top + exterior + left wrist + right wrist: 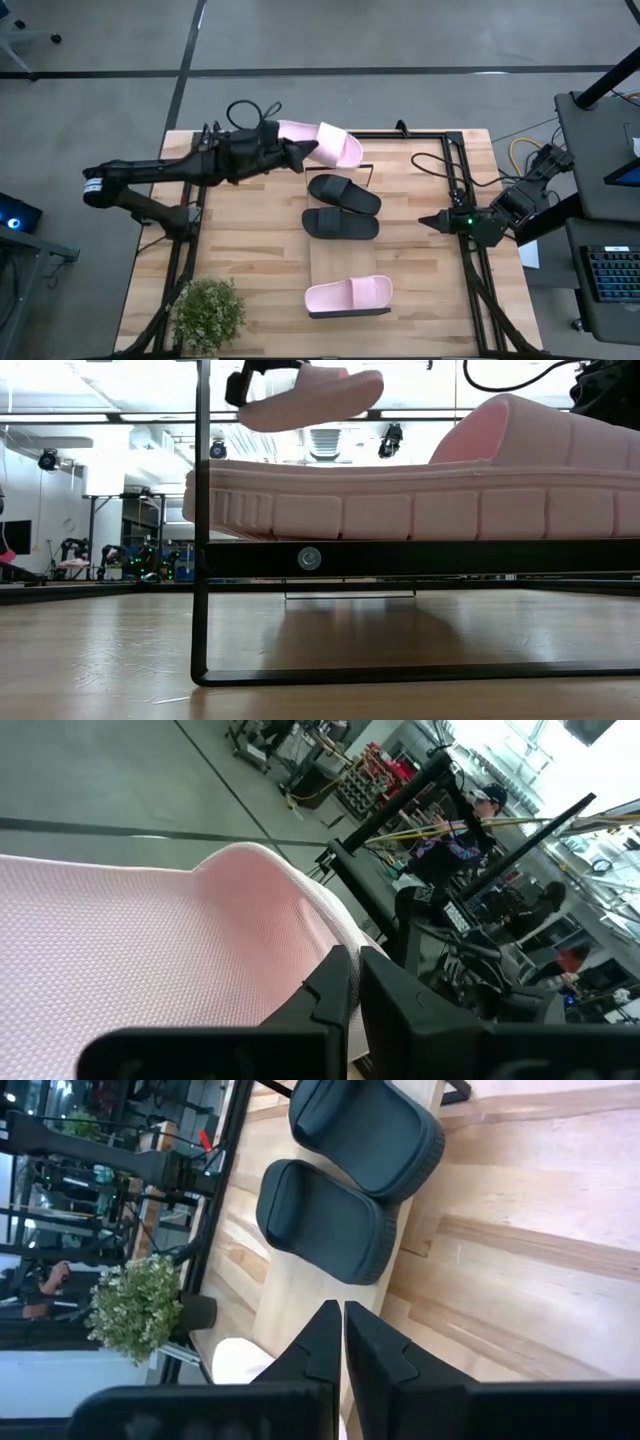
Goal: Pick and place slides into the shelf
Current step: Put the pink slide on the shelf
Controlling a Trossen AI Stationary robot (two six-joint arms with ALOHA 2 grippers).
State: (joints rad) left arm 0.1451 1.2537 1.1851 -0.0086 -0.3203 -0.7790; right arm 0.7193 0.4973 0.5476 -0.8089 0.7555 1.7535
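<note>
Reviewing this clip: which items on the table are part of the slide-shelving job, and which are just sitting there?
Part of the job:
- pink slide held up by the left gripper
- two black slides on the shelf
- second pink slide at the shelf's near end

Just there:
- potted plant at the table's corner
- right gripper, waiting at the right side, fingers shut

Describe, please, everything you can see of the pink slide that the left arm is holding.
The held pink slide is pale pink, with a wide strap and a finely dotted, foam-like footbed. The left hand is shut on its side edge, by the strap. It is in the air, clearly above the other pink slide in the low view, and touches nothing else. From above, it hangs over the far part of the table, just beyond the nearest black slide on the shelf.
</note>
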